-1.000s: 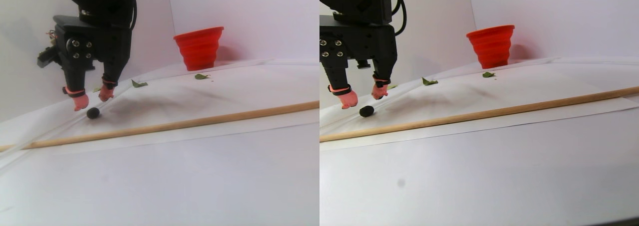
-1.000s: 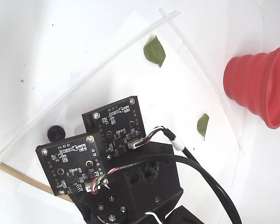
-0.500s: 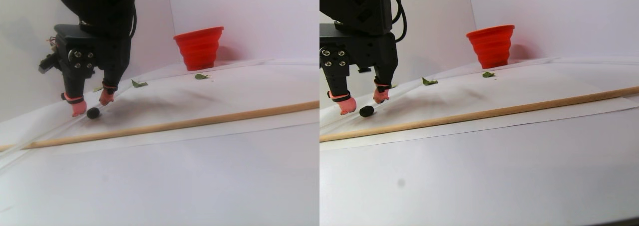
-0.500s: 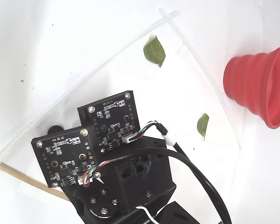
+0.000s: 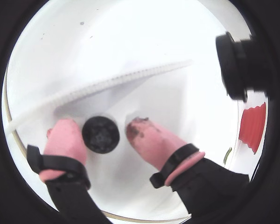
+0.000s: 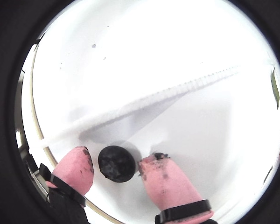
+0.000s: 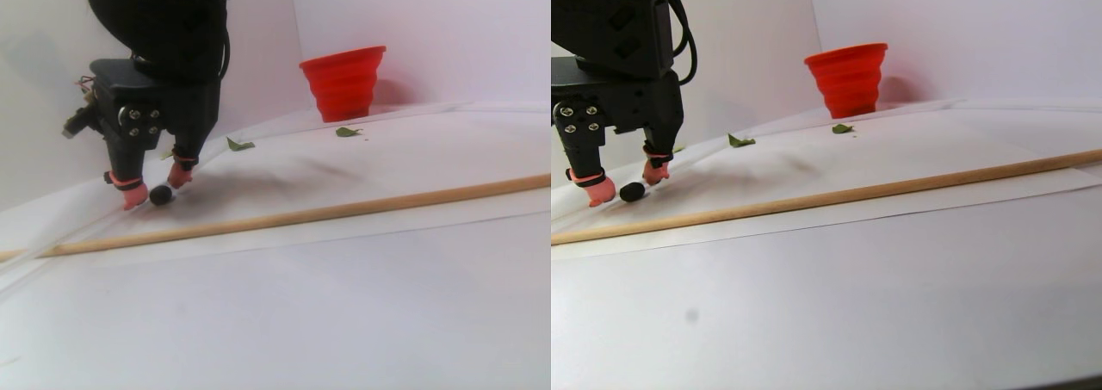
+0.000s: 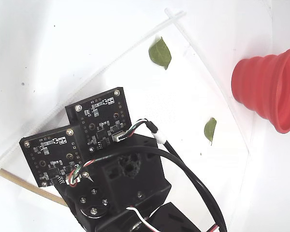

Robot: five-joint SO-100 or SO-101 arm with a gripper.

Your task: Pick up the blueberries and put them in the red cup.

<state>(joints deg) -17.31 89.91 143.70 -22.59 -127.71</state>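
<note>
One dark blueberry lies on the white sheet between my pink-tipped fingers. My gripper is open and lowered to the table, with one finger on each side of the berry and a thin gap at both. In another wrist view the blueberry sits inside the gripper the same way. The stereo pair view shows the gripper at the far left with the blueberry between its tips. The red cup stands upright at the back wall, far to the right. In the fixed view my arm hides the berry, and the red cup is at the right edge.
A long wooden dowel lies across the table in front of the gripper. A white ribbed strip runs just beyond the berry. Two green leaves lie on the sheet between the arm and the cup. White walls close the back.
The gripper has come down from above the berry until its fingertips stand on either side of it. In the fixed view the arm has shifted left and now covers the berry.
</note>
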